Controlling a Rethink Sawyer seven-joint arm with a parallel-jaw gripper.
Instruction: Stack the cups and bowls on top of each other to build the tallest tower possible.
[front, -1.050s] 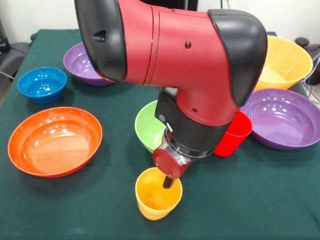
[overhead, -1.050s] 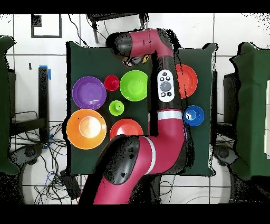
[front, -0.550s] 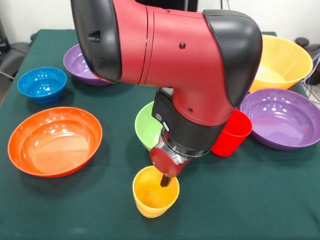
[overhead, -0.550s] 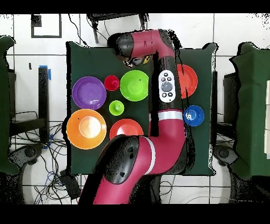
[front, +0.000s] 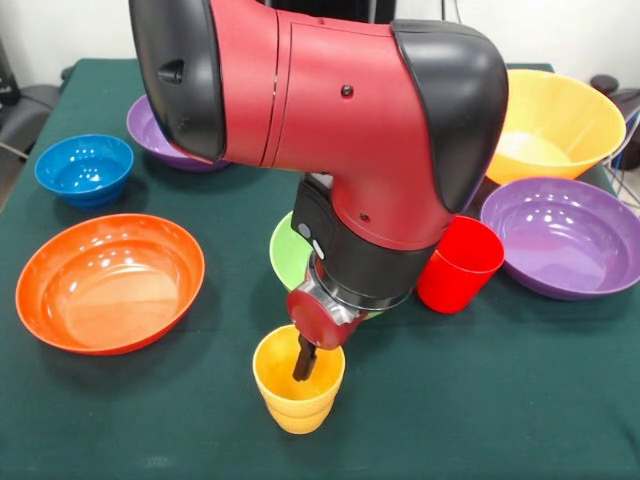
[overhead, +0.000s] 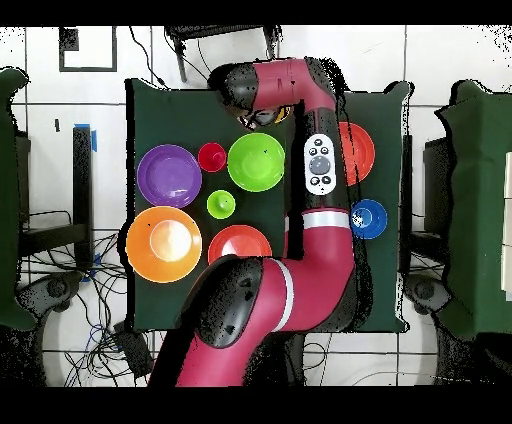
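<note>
My gripper (front: 304, 364) is low at the table's near edge in the front view, one dark finger (front: 302, 360) down inside the yellow cup (front: 296, 404), the jaws wide open. A red cup (front: 458, 266) stands upright just to the right. The light green bowl (front: 283, 250) sits behind the wrist, mostly covered. From overhead I see the red cup (overhead: 211, 157), the green bowl (overhead: 255, 161) and a small green cup (overhead: 221, 204) close together. The arm hides the gripper and the yellow cup there.
A red-orange bowl (front: 108, 282) and a blue bowl (front: 83, 168) lie at the left. One purple bowl (front: 568, 235) and the big yellow bowl (front: 555, 125) are at the right, another purple bowl (front: 155, 128) behind the arm. Overhead shows a second red-orange bowl (overhead: 239, 243).
In the front view the gripper and the yellow cup have shifted together to the left and slightly up. The other cups and bowls have stayed put.
</note>
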